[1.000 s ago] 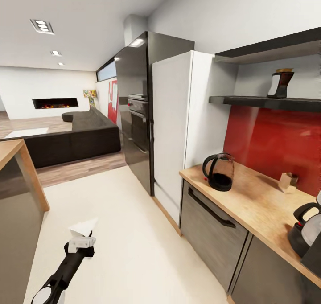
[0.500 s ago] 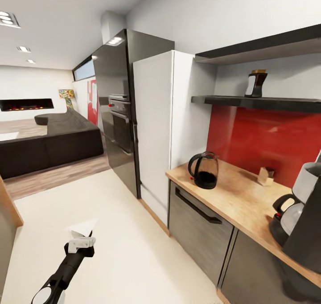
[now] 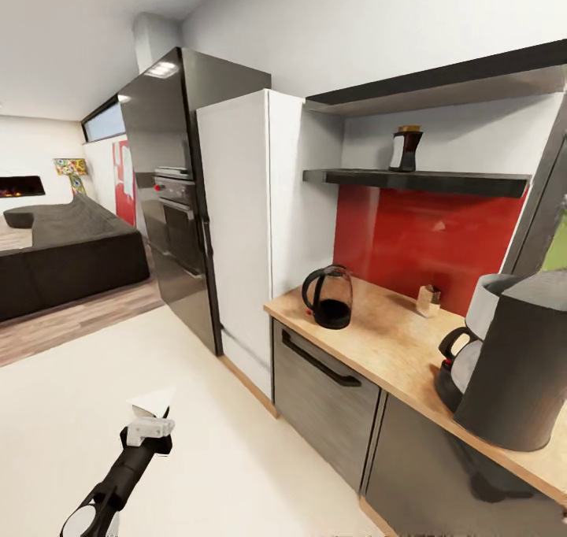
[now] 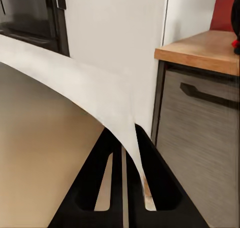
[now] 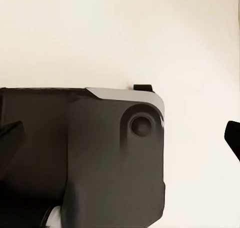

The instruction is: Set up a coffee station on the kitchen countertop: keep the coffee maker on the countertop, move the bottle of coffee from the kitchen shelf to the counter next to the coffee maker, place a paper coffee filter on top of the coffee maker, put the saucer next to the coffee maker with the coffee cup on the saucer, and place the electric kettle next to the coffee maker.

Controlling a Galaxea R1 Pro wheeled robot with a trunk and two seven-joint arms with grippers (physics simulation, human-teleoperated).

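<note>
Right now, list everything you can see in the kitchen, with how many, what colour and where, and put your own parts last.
Coffee maker: one, dark grey, near end of the wooden counter.
Kettle: one, black and clear, far end of the counter by the fridge.
Coffee jug: one, black and silver, in the coffee maker.
Small item: one, tan, on the counter by the red wall; too small to tell.
Coffee bottle: one, dark with a white label, on the lower black shelf.
Fridge: one, white, beside the counter.
Oven: one, black, in the tall dark unit.
Sofa: one, dark, in the far room.
Paper filter: one, white, in the left gripper.
Right gripper: dark fingers apart, over the pale floor.
</note>
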